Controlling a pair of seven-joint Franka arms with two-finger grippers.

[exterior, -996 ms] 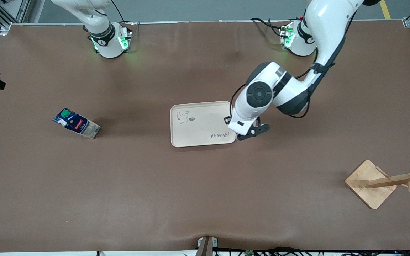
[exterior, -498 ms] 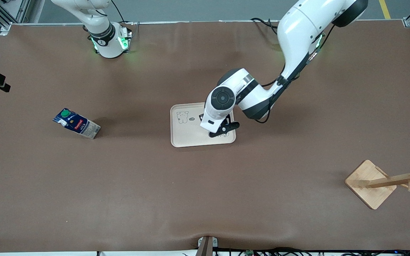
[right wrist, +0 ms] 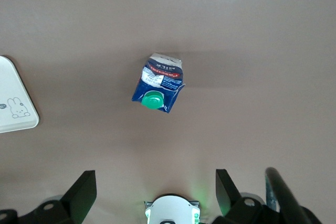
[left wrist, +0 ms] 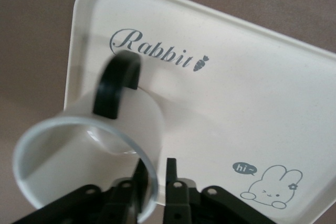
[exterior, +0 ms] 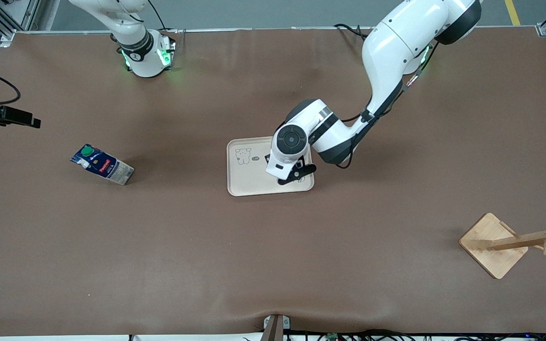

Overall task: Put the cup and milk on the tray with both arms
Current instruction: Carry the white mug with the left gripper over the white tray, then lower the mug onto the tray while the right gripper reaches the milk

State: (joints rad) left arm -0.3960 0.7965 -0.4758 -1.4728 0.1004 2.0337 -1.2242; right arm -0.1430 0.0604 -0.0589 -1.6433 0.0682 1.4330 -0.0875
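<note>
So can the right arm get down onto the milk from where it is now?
Probably yes. The right gripper hangs open high over the milk, which stands alone on bare table. The left gripper is over the tray, letting go of the cup.

The left arm is reaching out from its base and bending down at the elbow, so that its wrist is pointing downward over the tray (exterior: 247,185), above the end lying toward the left arm's end of the table. The left gripper (left wrist: 156,182) is letting go of the rim of the cup (left wrist: 79,145) between its fingers, one inside the wall and one outside. The right arm is coming down toward the milk. The right gripper (right wrist: 152,200) is hanging with fingers spread wide, well above the milk (right wrist: 158,83).
</note>
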